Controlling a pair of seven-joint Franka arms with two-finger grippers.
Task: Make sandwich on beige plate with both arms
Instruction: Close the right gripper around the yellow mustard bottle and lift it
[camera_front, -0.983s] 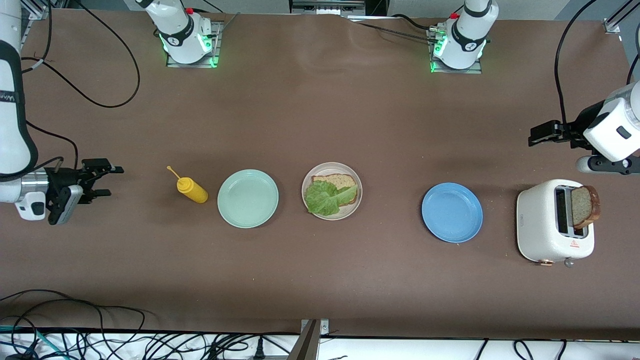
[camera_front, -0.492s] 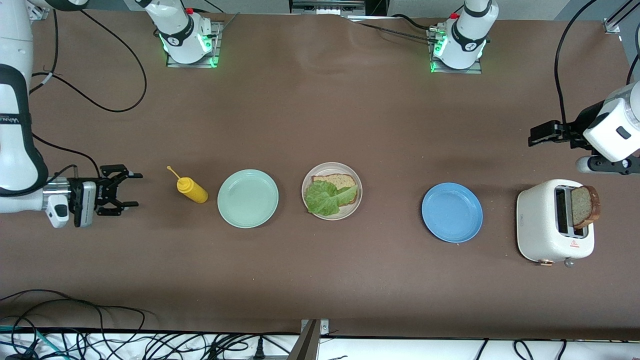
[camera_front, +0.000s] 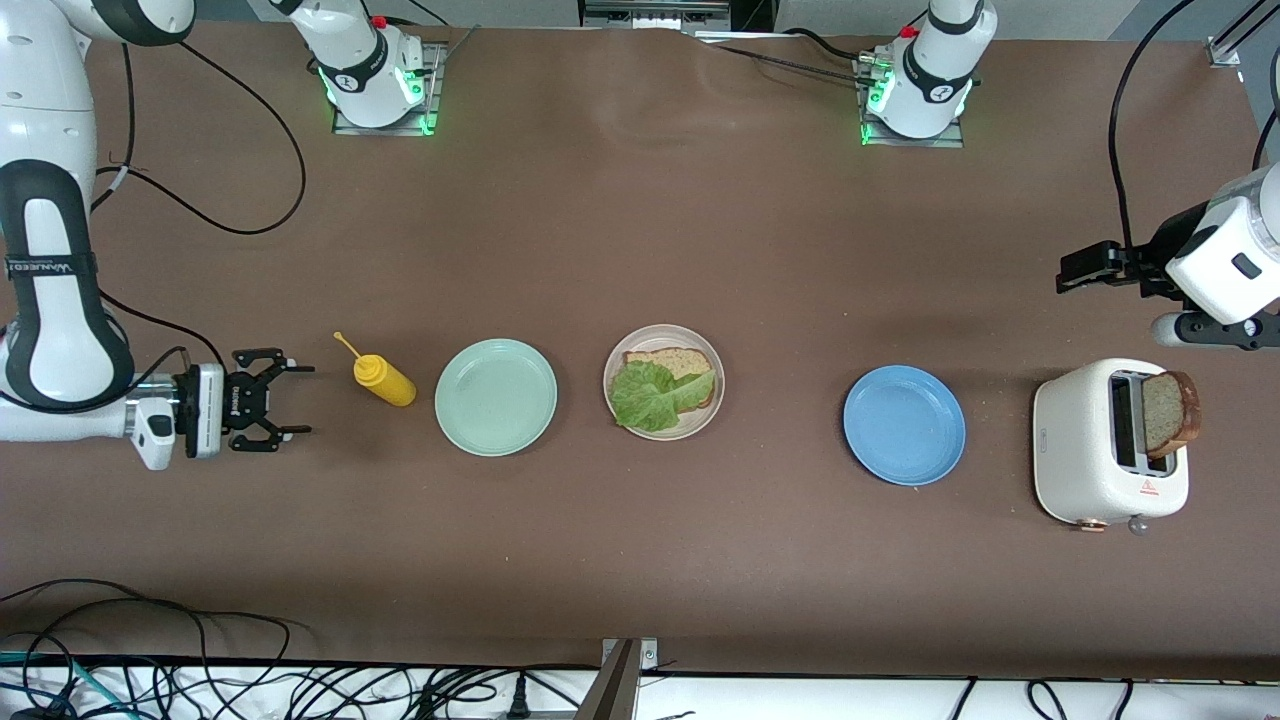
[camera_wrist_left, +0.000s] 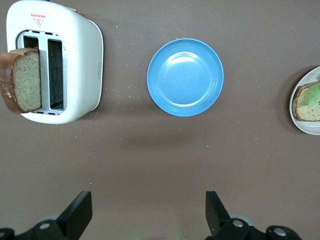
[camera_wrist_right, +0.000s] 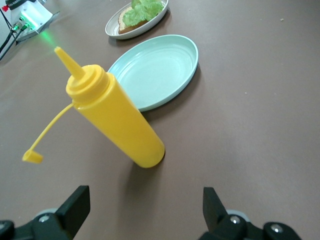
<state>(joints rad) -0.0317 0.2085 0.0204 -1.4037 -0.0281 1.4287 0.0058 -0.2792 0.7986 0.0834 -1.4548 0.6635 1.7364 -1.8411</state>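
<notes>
The open-faced sandwich (camera_front: 665, 390) lies flat on the beige plate (camera_front: 700, 350) while the right end effector (camera_front: 285, 401), spread empty, has advanced toward the yellow bottle (camera_front: 383, 379), and the left end effector (camera_front: 1062, 277) waits open.

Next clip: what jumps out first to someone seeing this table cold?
A half-built sandwich: a bread slice under a lettuce leaf on the beige plate mid-table, between an empty mint-green plate and an empty blue plate. Toward the left arm's end, a second slice stands in the white toaster, with the open left gripper above the table nearby. The open right gripper points at the yellow squeeze bottle.
</notes>
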